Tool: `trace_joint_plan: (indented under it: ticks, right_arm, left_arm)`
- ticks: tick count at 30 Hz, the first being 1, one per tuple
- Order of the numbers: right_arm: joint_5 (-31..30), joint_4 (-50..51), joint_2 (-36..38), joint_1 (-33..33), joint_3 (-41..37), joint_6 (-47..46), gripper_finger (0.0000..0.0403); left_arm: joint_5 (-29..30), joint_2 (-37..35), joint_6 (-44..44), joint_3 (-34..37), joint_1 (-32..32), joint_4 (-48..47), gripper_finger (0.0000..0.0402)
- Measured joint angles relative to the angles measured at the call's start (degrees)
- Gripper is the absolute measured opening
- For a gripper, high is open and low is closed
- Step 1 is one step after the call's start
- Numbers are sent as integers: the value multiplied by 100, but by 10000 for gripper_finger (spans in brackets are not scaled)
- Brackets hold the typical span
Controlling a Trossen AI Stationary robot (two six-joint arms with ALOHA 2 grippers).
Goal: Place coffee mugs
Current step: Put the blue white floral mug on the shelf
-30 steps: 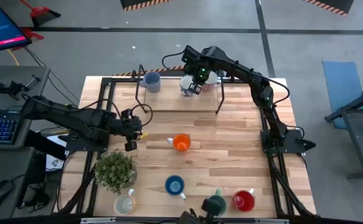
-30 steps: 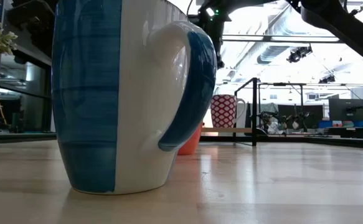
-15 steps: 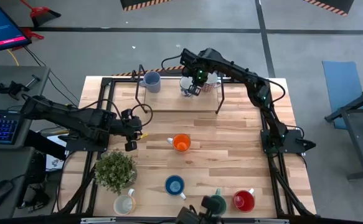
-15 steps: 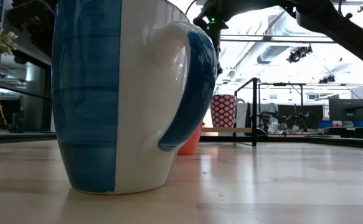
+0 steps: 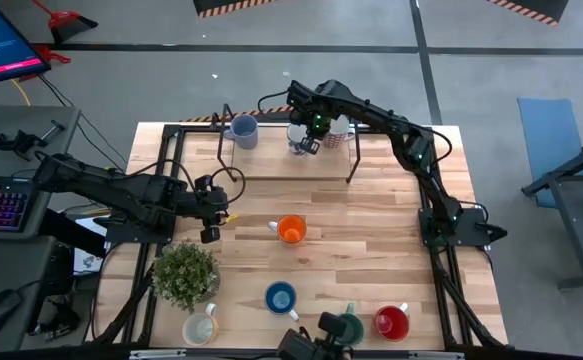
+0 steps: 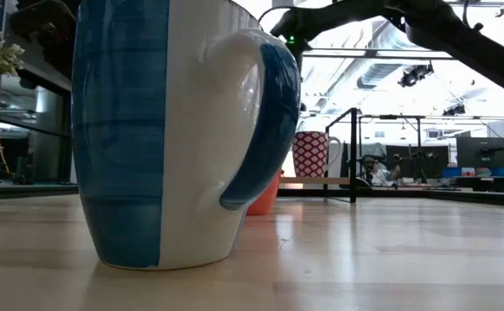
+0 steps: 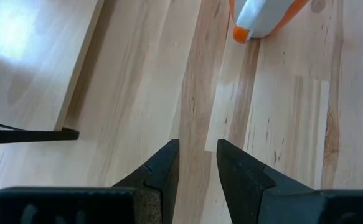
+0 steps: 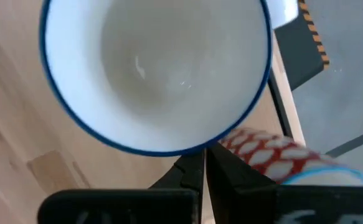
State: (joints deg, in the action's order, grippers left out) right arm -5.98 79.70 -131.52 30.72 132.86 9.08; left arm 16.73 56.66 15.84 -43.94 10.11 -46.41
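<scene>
My right gripper [image 8: 205,160] hangs over the far shelf [image 5: 271,160], shut beside the rim of a white mug with a blue rim [image 8: 156,68]; I look straight down into the upright mug. A red-patterned mug [image 8: 262,155] stands close beside it, and a grey-blue mug [image 5: 241,130] is farther left. The orange mug [image 5: 291,230] is at mid table. The blue [image 5: 280,298], green [image 5: 348,326], red [image 5: 392,322] and cream [image 5: 200,328] mugs stand along the near edge. My left gripper [image 7: 197,152] waits open at the left. My right gripper comes at the white mug from above, pointing down, and its fingers [image 8: 187,171] meet just outside the rim's edge [image 8: 197,148]. The fingertips hide the part between them. The mug sits upright; I cannot tell whether its base rests on the shelf.
The shelf's black legs [image 5: 352,160] stand at the far side. A potted plant [image 5: 185,275] is near the left front. The blue mug [image 6: 174,130] fills the low view and hides much of the table. Bare wood lies around the orange mug.
My right gripper has sunk a little over the far shelf and edged toward the table's left, staying shut at the white mug, which stays upright.
</scene>
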Motion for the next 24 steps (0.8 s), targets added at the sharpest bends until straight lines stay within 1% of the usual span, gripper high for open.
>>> trace_joint_plan:
  ticks: [6,11,18,24]
  right_arm:
    - [97,-364,-57,-12,0,20,2]
    - [353,-565,-87,-32,0,20,2]
    - [336,-1011,-103,-76,0,0,2]
    - [539,-1153,-103,-86,0,-2,2]
  left_arm:
    - [-10,0,0,0,0,-2,99]
    - [-10,0,-52,0,0,0,99]
    - [-10,0,-51,0,0,0,99]
    - [-10,0,-50,0,0,0,99]
